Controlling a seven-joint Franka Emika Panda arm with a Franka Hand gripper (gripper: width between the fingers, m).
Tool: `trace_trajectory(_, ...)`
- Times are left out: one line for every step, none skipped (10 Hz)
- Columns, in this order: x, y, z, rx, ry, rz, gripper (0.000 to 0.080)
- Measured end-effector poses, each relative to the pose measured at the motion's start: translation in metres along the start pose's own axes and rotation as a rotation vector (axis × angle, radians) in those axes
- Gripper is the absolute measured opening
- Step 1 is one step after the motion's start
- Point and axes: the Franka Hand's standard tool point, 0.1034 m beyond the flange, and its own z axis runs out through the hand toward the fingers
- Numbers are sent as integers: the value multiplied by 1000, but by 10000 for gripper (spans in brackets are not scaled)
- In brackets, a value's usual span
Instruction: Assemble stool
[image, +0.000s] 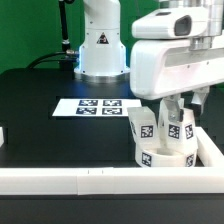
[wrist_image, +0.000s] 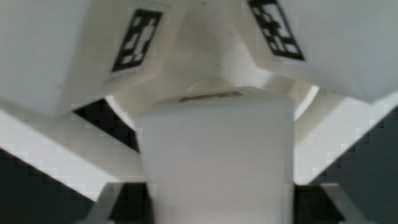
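The round white stool seat lies on the black table near the front corner on the exterior view's right. Two white legs with black-and-white tags stand up from it, one on the exterior view's left and one on its right. My gripper hangs right above them. In the wrist view my gripper is shut on a third white leg, which reaches toward the seat. The two tagged legs spread out beyond it. The held leg's far end is hidden.
White border bars run along the table's front and the exterior view's right side, close to the seat. The marker board lies mid-table. A small white part shows at the exterior view's left edge. The robot base stands behind.
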Motion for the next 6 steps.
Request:
trace_trajectory(-3,6,0,-6,5,9,335)
trace_trajectory(-2,5,0,-6,5,23,335)
trace_trajectory(-2,5,0,-6,5,43,335)
trace_trajectory(-2,5,0,-6,5,45,335)
trace_trajectory(-2,5,0,-5,6,84,335)
trace_trajectory(-2,5,0,-3,6,215,335)
